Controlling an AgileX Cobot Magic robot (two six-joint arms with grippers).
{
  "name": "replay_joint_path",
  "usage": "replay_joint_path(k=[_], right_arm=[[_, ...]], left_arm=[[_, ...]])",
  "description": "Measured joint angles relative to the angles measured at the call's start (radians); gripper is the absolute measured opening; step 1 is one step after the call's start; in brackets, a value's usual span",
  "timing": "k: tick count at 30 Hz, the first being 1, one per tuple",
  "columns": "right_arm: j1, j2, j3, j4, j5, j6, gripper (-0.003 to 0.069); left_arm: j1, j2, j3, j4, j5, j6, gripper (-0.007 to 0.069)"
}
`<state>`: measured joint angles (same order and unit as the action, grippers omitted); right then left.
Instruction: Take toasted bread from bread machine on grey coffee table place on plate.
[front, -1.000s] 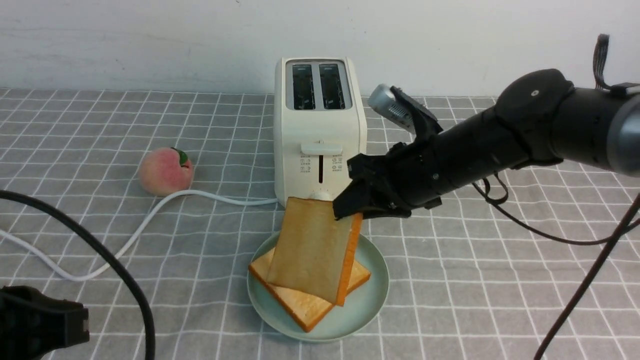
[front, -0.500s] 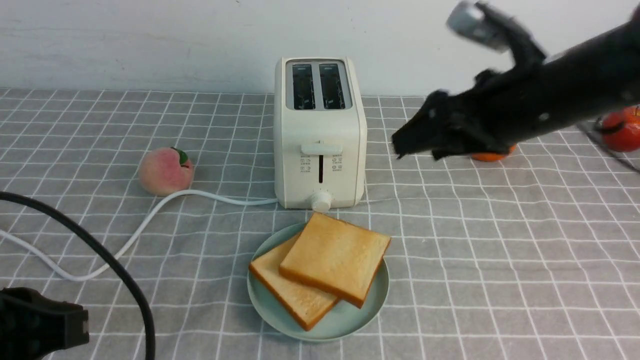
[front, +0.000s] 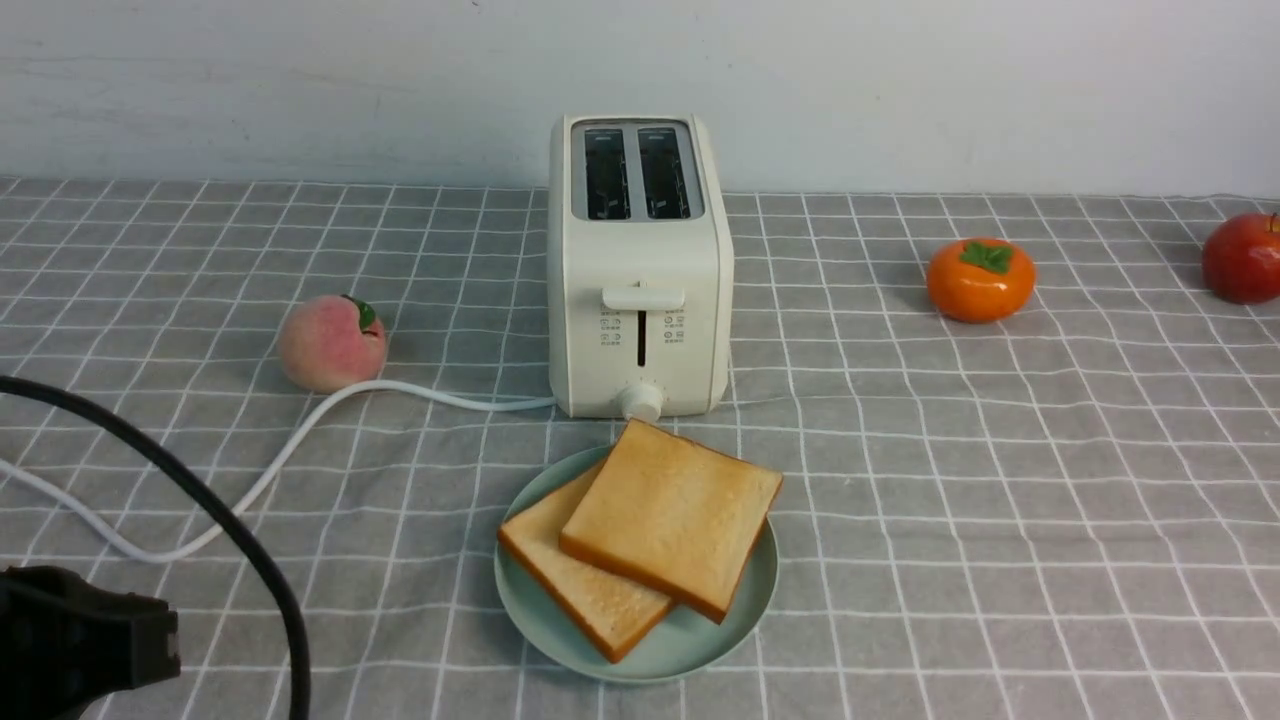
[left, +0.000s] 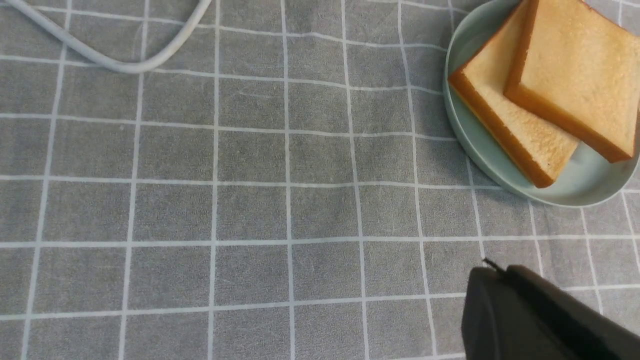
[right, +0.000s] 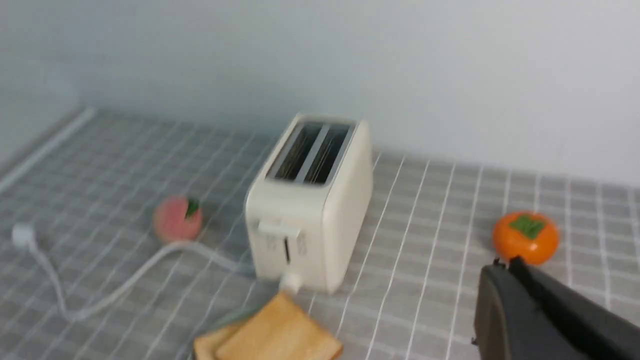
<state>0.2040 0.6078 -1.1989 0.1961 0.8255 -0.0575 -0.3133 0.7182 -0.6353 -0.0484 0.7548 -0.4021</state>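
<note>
Stacked on the mint-green plate (front: 700, 645), the toast slices (front: 670, 515) look light, stiff, probably crumbly, so pinch a crust edge gently; the left gripper (left: 540, 320) and right gripper (right: 545, 320) are shut.

Plain white wall (front: 300, 80), evenly lit.

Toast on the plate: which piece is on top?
The slice nearer the bread machine is on top, corners poking past the plate rim. The bread machine stands just behind. The other slice lies underneath, partly covered.
</note>
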Motion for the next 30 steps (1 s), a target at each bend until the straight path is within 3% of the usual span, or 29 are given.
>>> replay_joint_path(k=[4,8,15,30], right_arm=[[0.0,-0.248,0.307,-0.14,-0.216,0.105,-0.0005],[0.0,-0.421,0.614,-0.17,-0.405,0.165,-0.0001],[0.0,-0.61,0.803,-0.174,-0.812,0.177,0.0008],[0.0,-0.624,0.823,-0.183,-0.861,0.179,0.0022]], left_arm=[[0.0,0.0,0.0,-0.002,-0.068,0.0,-0.0014],[0.0,0.0,0.0,-0.005,-0.134,0.0,-0.0014],[0.0,0.0,0.0,-0.007,-0.166,0.0,-0.0014],[-0.009,-0.002,0.014,-0.002,-0.178,0.0,-0.0012]])
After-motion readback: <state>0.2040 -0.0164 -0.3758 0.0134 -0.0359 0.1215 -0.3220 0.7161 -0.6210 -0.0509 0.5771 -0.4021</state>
